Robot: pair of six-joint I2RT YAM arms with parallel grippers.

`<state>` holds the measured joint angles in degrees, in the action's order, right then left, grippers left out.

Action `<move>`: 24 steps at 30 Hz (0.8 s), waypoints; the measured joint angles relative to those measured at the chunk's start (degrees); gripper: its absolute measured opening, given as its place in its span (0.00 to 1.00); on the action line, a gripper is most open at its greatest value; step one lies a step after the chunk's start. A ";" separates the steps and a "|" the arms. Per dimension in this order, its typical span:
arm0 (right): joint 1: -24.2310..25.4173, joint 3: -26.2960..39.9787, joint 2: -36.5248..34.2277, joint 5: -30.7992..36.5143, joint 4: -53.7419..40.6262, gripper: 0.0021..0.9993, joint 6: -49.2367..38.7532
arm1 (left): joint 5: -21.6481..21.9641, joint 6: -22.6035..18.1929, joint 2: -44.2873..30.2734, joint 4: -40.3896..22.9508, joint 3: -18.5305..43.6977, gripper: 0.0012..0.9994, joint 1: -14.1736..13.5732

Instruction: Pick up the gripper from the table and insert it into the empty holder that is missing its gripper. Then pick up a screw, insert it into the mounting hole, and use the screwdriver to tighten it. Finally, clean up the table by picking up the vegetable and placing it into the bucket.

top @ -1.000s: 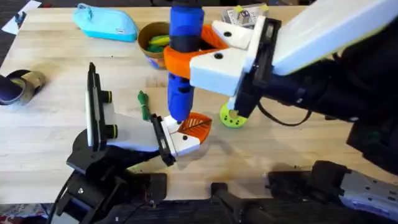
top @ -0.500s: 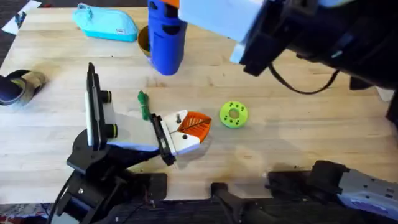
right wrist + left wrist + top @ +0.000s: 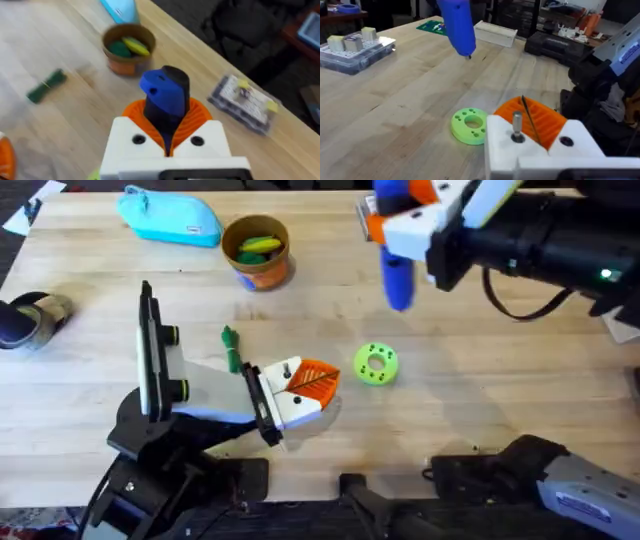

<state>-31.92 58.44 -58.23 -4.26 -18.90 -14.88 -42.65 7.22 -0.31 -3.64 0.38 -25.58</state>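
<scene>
Pale wooden worktop (image 3: 480, 400): right hand (image 3: 400, 225), clenched on the blue screwdriver (image 3: 396, 275), hangs far right; the vegetable (image 3: 231, 348) lies left of centre, long axis near-to-far, closer to the left arm; its hand's state I cannot tell

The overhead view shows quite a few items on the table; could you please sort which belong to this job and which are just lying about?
Job:
orange ribbed finger piece
white blocky holder
small grey metal screw, standing in the holder
blue cylindrical screwdriver, in the right gripper
slender dark-green toy vegetable
orange-brown bucket

Lying about:
turquoise pouch
lime-green holed disc
clear parts box
</scene>
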 joint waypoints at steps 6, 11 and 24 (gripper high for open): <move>7.72 -0.09 -6.12 8.44 -9.42 0.02 -10.58 | -0.02 0.00 -0.01 0.00 0.00 0.01 0.00; 9.45 -0.11 -14.77 11.11 -9.84 0.02 -21.13 | -0.04 0.01 -0.01 0.00 0.00 0.01 0.00; 8.22 -0.11 -33.42 12.35 -9.33 0.02 -32.62 | -0.15 0.02 -0.01 0.00 0.00 0.01 0.00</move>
<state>-23.70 58.33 -91.65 8.08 -28.23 -47.50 -42.81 7.25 -0.32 -3.64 0.38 -25.58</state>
